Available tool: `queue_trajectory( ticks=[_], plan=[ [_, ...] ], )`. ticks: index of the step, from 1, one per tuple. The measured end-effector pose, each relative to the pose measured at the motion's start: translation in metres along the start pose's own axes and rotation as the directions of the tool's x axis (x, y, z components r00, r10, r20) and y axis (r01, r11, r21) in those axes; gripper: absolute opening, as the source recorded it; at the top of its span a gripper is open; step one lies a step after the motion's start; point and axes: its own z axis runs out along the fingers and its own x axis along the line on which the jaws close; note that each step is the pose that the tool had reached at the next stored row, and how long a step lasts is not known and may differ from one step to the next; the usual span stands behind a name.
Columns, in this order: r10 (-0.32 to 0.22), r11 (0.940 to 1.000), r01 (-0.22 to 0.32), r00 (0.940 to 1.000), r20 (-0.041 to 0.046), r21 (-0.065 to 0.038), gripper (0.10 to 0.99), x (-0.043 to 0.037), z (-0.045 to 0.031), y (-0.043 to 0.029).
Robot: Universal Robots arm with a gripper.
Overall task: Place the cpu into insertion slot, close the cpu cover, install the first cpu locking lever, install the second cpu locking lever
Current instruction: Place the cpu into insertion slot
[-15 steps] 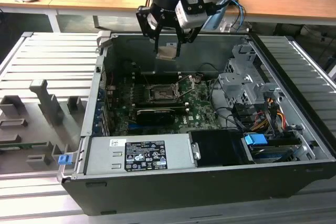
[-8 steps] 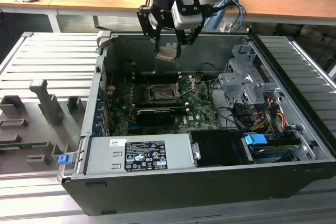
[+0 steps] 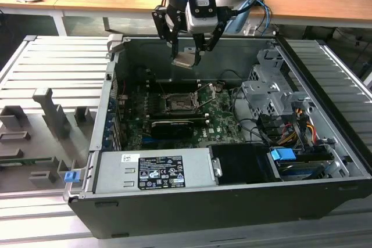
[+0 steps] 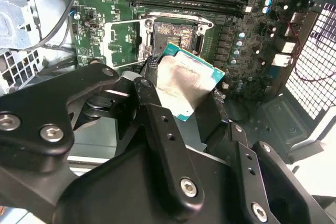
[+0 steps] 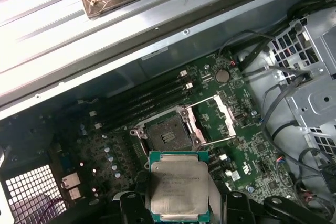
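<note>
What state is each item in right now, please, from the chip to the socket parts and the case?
cpu, gripped in the pincer above the board, not yet seated.
pincer, shut on the cpu.
insertion slot, empty, pin field exposed.
cpu cover, swung open beside the slot.
locking lever, unlatched.
computer case, side open.

In the second wrist view we lose the lower part of the chip (image 4: 184, 85) behind the black fingers (image 4: 152, 103) clamping it, and the chip itself covers one edge of the socket (image 4: 173, 35) on the green board. In the exterior view the socket's pins are too small for us to make out.
</note>
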Motion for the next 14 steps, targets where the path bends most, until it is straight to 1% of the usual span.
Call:
queue_trajectory(
  ticks=[10,14],
  plan=[
    [0.013,0.9999,-0.013,0.9999,0.0011,0.000,0.533,0.0001,0.0019,-0.0002],
    [0.029,0.9996,-0.029,0.9996,0.0025,-0.001,0.533,0.0001,0.0027,-0.0003]
  ],
)
